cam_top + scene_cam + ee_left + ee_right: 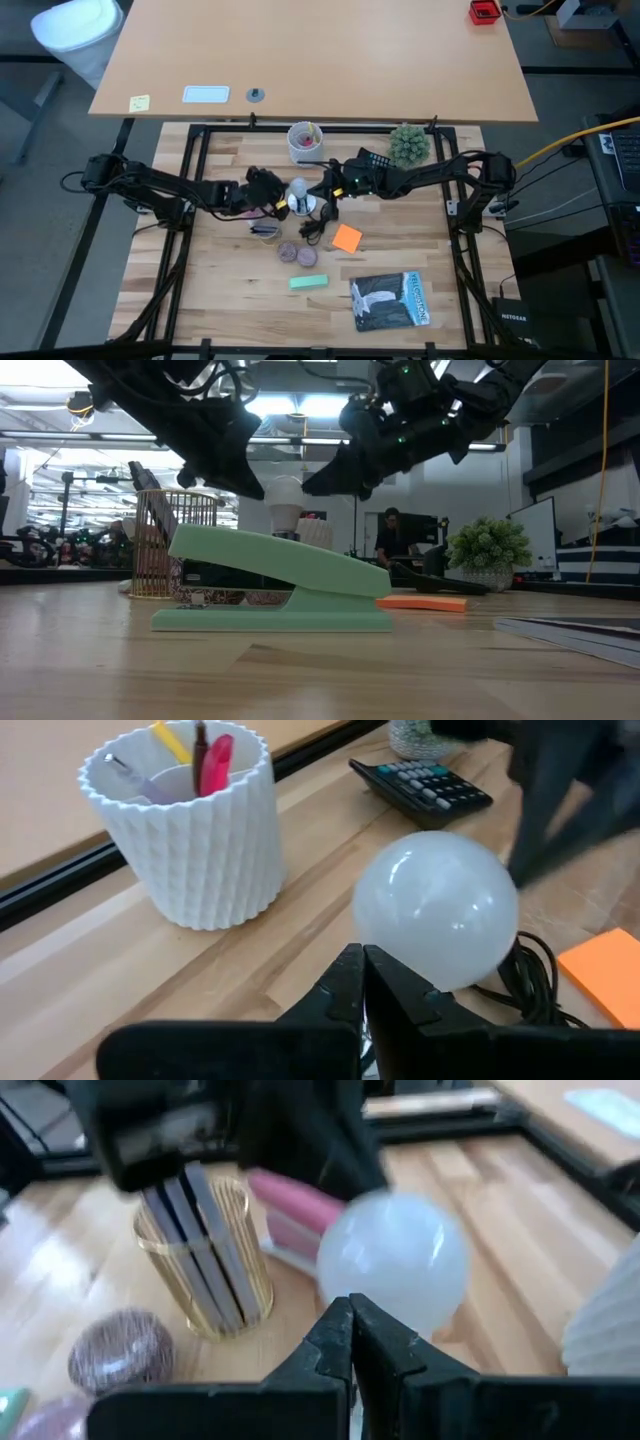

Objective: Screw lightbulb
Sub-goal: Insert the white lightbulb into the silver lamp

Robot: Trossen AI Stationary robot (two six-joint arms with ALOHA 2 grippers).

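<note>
The lightbulb [297, 189] is flanked mid-bench by both pincers. The left pincer [362, 982] and right pincer [351, 1332] are each seen pressed together just beside it.

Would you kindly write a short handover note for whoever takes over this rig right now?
Left pincer: fingers together, right beside the lightbulb at mid-table.
Right pincer: fingers together, close on the bulb's other side.
Bulb: upright over the black cord, near the white cup; what it sits in is a white round lamp base.
Done: both arms brought to the bulb.
Left: whether it is screwed home can't be judged; check the seating.
</note>
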